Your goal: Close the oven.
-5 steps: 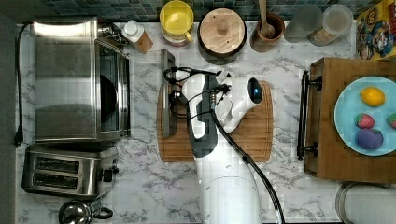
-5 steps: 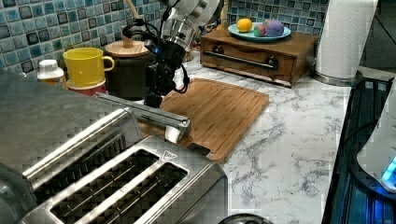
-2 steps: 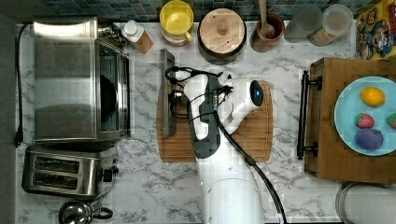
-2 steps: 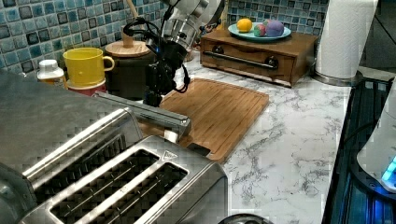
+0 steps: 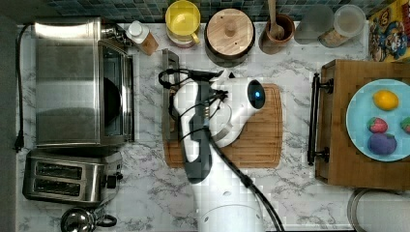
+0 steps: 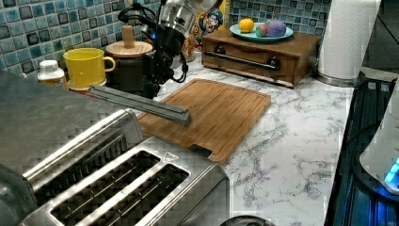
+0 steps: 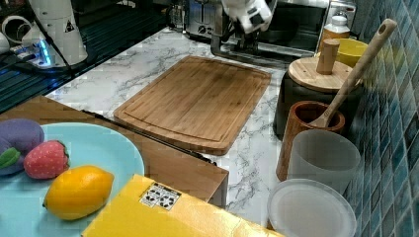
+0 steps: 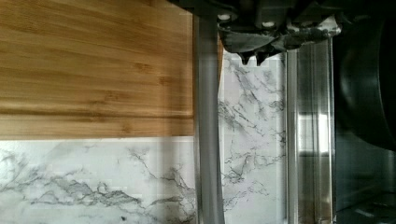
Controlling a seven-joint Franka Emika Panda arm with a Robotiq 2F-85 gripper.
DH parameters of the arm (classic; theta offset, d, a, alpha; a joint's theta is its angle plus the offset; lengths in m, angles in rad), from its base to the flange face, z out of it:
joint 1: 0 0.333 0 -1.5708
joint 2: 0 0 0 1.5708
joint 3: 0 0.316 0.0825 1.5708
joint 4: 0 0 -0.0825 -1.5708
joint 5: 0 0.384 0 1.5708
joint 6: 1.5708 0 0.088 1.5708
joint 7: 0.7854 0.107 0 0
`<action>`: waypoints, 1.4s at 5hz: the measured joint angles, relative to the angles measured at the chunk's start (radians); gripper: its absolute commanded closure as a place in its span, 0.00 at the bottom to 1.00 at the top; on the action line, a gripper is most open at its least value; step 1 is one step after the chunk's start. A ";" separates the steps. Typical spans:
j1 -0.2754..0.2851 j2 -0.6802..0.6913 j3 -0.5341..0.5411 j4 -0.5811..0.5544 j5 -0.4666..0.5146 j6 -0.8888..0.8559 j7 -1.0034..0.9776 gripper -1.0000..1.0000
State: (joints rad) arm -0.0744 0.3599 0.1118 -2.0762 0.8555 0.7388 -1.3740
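oven (image 5: 80, 82): one, boxy brushed steel, dark interior, door (image 6: 141, 101) dropped open with its bar handle (image 8: 207, 130) right by the jaws | gripper (image 6: 151, 87): one, jaws' state cannot be told | toaster (image 5: 67, 181): one, two-slot, beside the oven | cutting board (image 5: 256, 130): one, beneath the arm

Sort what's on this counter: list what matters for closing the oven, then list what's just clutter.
Matters:
oven, its door dropped open
door handle
gripper, at the handle

Clutter:
toaster
cutting board
yellow mug
lidded jar
plate of toy fruit
paper towel roll
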 measured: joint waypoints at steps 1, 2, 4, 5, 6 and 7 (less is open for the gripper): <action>0.054 -0.032 0.001 0.018 -0.175 0.028 0.171 1.00; 0.073 -0.062 0.020 0.031 -0.264 0.030 0.280 1.00; 0.141 -0.116 0.038 0.051 -0.437 0.032 0.420 1.00; 0.191 -0.118 0.056 0.100 -0.628 0.014 0.537 1.00; 0.232 -0.100 0.109 0.187 -0.863 -0.096 0.692 1.00; 0.287 -0.074 0.152 0.250 -0.873 -0.106 0.763 1.00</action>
State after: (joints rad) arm 0.2125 0.2854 0.2634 -1.8262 -0.0171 0.6328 -0.6113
